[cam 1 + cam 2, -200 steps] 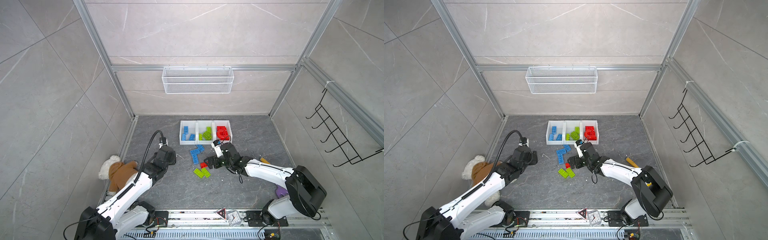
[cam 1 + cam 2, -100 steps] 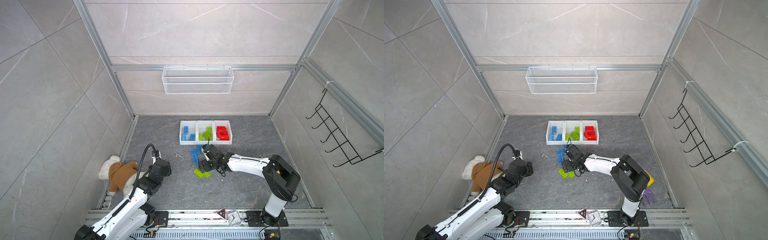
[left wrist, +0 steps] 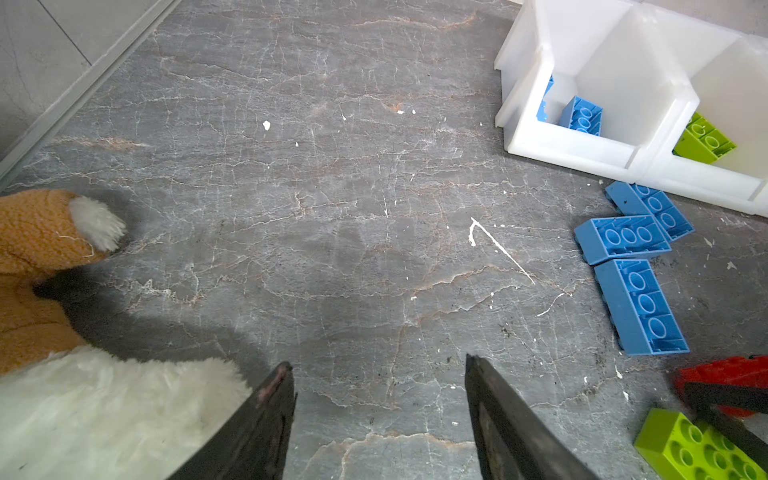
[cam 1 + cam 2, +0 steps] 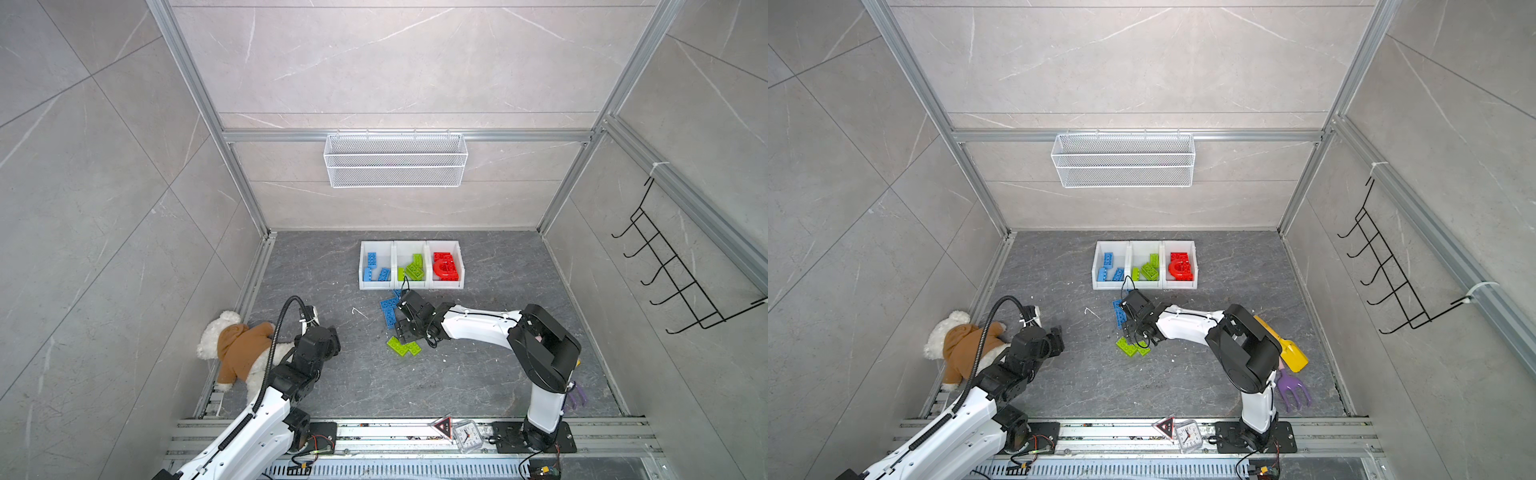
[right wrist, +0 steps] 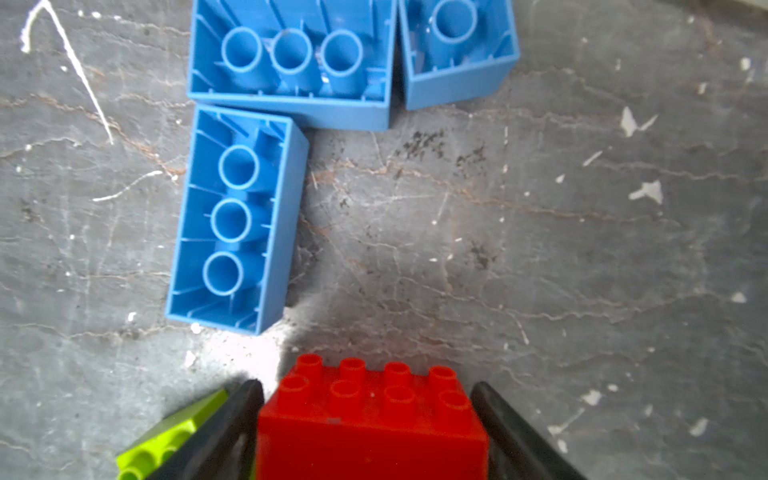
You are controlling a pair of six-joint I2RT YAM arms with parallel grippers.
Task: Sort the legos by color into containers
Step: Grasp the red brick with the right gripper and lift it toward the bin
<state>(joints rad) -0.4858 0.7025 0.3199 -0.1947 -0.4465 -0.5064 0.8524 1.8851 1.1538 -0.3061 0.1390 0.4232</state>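
In the right wrist view a red lego (image 5: 370, 424) sits studs-up on the floor between my right gripper's (image 5: 365, 386) fingers, which press both its sides. In both top views that gripper (image 4: 409, 332) (image 4: 1136, 332) covers the red lego. Three blue legos (image 4: 389, 312) (image 5: 237, 220) lie upside down just beyond it, and green legos (image 4: 402, 347) (image 5: 166, 440) lie beside one finger. Three white containers at the back hold blue (image 4: 360, 266), green (image 4: 410, 285) and red (image 4: 461, 266) legos. My left gripper (image 4: 330, 338) (image 3: 378, 361) hangs open and empty over bare floor.
A teddy bear (image 4: 237, 349) lies against the left rail, close to my left arm. A yellow scoop (image 4: 1283, 345) and a purple fork (image 4: 1293, 388) lie by the right arm's base. A small clock (image 4: 467, 434) stands on the front rail. A wire basket (image 4: 395, 160) hangs on the back wall.
My right gripper moved left over the red lego and its fingers closed in against it. My left arm drew back toward the front left, beside the teddy bear.
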